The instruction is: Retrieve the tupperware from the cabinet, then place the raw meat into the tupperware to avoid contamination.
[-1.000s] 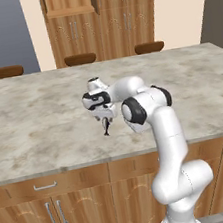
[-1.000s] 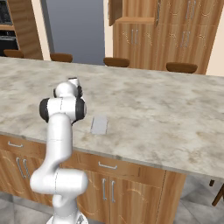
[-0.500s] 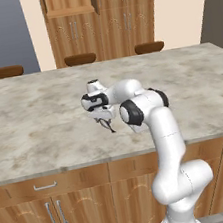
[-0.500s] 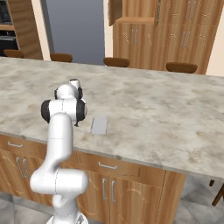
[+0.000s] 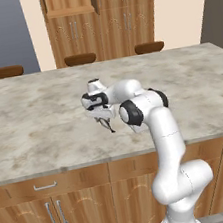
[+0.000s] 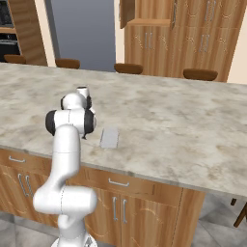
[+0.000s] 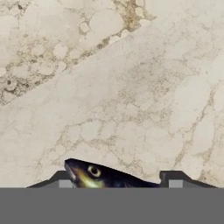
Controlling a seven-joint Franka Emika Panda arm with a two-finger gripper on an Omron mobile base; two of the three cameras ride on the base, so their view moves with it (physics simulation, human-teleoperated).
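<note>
A: Whereabouts of the raw meat (image 7: 105, 175)?

B: Seen against the marble surface (image 7: 131, 87), a dark fish with a yellow eye, head between the two tips of the pincer (image 7: 118, 179); tips set close on either side of it; impossible to tell whether clenched on it or merely flanking it.

A: And the tupperware (image 6: 109, 138)?

B: Already out of the cabinet (image 5: 100, 19); sitting on the surface near the front edge, just beside the arm, apart from the fish.

A: So, advice for the grasp?

B: Probably best to have the pincer closed on it; likely slippery and soft, so a firm pinch, not a crushing one; worth confirming contact on both sides before moving across.

A: Then?

B: Across to the box, low and slow; better to centre over the opening before letting go, given thin walls and a light box, apt to slide if nudged.
</note>
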